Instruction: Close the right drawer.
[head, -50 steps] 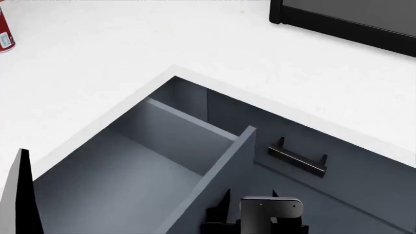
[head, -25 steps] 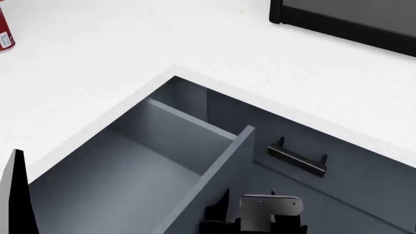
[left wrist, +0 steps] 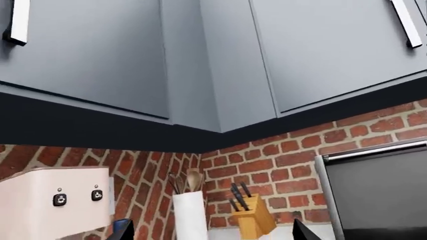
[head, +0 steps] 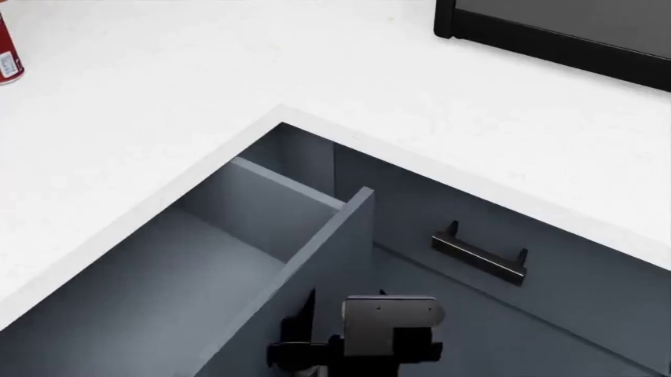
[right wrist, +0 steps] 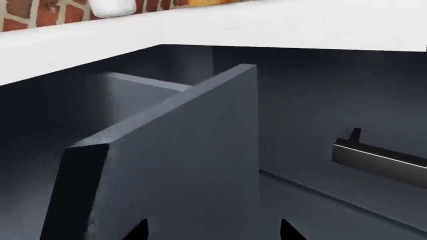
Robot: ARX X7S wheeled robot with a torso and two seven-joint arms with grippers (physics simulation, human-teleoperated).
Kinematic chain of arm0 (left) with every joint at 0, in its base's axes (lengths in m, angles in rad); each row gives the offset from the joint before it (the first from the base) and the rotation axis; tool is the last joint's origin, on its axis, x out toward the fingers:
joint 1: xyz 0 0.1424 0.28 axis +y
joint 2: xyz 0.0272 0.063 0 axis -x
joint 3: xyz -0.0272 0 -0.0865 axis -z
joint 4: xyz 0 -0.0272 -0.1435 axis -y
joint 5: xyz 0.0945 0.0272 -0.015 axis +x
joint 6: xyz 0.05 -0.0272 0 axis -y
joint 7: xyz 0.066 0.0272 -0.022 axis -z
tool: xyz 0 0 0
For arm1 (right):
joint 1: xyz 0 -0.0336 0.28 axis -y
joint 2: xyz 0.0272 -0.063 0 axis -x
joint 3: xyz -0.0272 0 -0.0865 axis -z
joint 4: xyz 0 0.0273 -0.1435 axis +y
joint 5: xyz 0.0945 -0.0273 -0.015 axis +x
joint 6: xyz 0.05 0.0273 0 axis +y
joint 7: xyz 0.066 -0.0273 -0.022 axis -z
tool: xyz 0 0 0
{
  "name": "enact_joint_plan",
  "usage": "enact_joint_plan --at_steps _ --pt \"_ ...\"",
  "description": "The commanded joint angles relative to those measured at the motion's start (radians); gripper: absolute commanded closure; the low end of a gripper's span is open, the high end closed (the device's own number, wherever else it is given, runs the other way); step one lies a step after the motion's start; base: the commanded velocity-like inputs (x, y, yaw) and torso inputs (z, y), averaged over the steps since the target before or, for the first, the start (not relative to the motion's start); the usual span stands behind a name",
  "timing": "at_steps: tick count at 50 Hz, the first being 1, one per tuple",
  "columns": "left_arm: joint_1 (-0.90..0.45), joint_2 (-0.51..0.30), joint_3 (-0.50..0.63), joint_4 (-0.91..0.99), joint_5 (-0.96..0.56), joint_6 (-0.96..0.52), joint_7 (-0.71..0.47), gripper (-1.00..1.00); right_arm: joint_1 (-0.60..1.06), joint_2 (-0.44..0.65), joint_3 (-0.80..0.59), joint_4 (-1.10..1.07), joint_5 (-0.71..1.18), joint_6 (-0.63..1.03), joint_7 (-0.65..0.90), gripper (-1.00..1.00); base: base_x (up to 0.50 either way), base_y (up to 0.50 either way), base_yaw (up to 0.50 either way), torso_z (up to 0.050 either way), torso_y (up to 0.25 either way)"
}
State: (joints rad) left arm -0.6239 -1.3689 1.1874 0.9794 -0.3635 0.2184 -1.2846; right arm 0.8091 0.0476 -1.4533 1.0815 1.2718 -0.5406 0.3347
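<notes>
The right drawer [head: 188, 267] is a deep slate-grey box standing open out of the white counter [head: 210, 86]. Its flat front panel [head: 335, 236] runs diagonally across the head view and takes up the left and middle of the right wrist view [right wrist: 180, 165]. My right gripper [head: 341, 308] is open, its fingertips [right wrist: 137, 231] spread wide close against the outer face of that panel [right wrist: 213, 232]. My left gripper [left wrist: 213, 235] is open and empty, raised towards the wall cupboards; it does not show in the head view.
A dark bar handle [head: 479, 254] sits on the neighbouring cabinet front, right of my right gripper. A red can [head: 9, 55] and a black appliance [head: 555, 31] stand on the counter. A knife block [left wrist: 252, 220], utensil pot [left wrist: 190, 215] and white machine [left wrist: 53, 200] stand by the brick wall.
The drawer's front panel has slid left, towards the counter, and my right gripper has moved left with it. The left arm's black tip has left the head view.
</notes>
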Motion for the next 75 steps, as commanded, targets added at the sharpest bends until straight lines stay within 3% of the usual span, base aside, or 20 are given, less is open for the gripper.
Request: enact_joint_plan --at_steps 1,17,27,37,50,61,65,69,70,71,73,75 --pt "0.075 -0.124 0.033 -0.058 0.048 0.137 -0.081 -1.0 0.011 -0.048 -0.084 -0.144 -0.163 0.048 -0.049 -1.0 0.0 0.0 0.0 0.0 0.0" --pt "0.073 -0.107 0.027 -0.05 0.044 0.106 -0.075 -1.0 0.043 -0.048 -0.083 -0.195 -0.219 -0.01 -0.02 -1.0 0.0 0.0 0.0 0.001 0.0" --pt "0.062 -0.062 0.022 -0.03 0.04 0.054 -0.051 -1.0 0.221 -0.042 -0.075 -0.413 -0.47 -0.228 0.236 -1.0 0.0 0.0 0.0 0.0 0.002" --pt "0.051 -0.039 0.016 -0.007 0.036 -0.001 -0.037 -1.0 0.414 0.209 -0.058 -1.084 -0.715 -0.038 0.617 -1.0 0.0 0.0 0.0 0.0 0.0" --pt "0.056 -0.013 0.023 -0.005 0.047 -0.028 -0.023 -1.0 0.582 0.36 0.033 -1.343 -0.763 0.113 0.728 -1.0 0.0 0.0 0.0 0.0 0.0" --pt "0.056 0.086 0.042 -0.039 0.055 -0.044 0.035 -1.0 0.833 0.648 0.109 -1.717 -0.736 0.476 0.863 -1.0 0.0 0.0 0.0 0.0 0.0" --pt "0.039 0.152 0.053 -0.034 0.059 -0.09 0.082 -1.0 0.864 0.874 0.127 -1.973 -0.719 0.691 1.032 -1.0 0.0 0.0 0.0 0.0 0.0" --pt "0.015 0.232 0.067 -0.051 0.047 -0.13 0.138 -1.0 0.827 1.161 0.127 -2.097 -0.645 0.723 1.092 -1.0 0.0 0.0 0.0 0.0 0.0" --pt "0.009 0.252 0.07 -0.052 0.047 -0.147 0.147 -1.0 0.826 1.211 0.113 -2.122 -0.642 0.771 1.108 -1.0 0.0 0.0 0.0 0.0 0.0" --pt "0.002 0.279 0.077 -0.061 0.047 -0.162 0.161 -1.0 0.809 1.302 0.069 -2.128 -0.649 0.698 1.114 -1.0 0.0 0.0 0.0 0.0 0.0" --pt "-0.002 0.311 0.083 -0.078 0.045 -0.17 0.175 -1.0 0.794 1.375 -0.063 -2.129 -0.724 0.665 1.137 -1.0 0.0 0.0 0.0 0.0 0.0" --pt "-0.007 0.334 0.091 -0.082 0.044 -0.185 0.189 -1.0 0.767 1.375 -0.187 -2.129 -0.804 0.682 1.171 -1.0 0.0 0.0 0.0 0.0 0.0"
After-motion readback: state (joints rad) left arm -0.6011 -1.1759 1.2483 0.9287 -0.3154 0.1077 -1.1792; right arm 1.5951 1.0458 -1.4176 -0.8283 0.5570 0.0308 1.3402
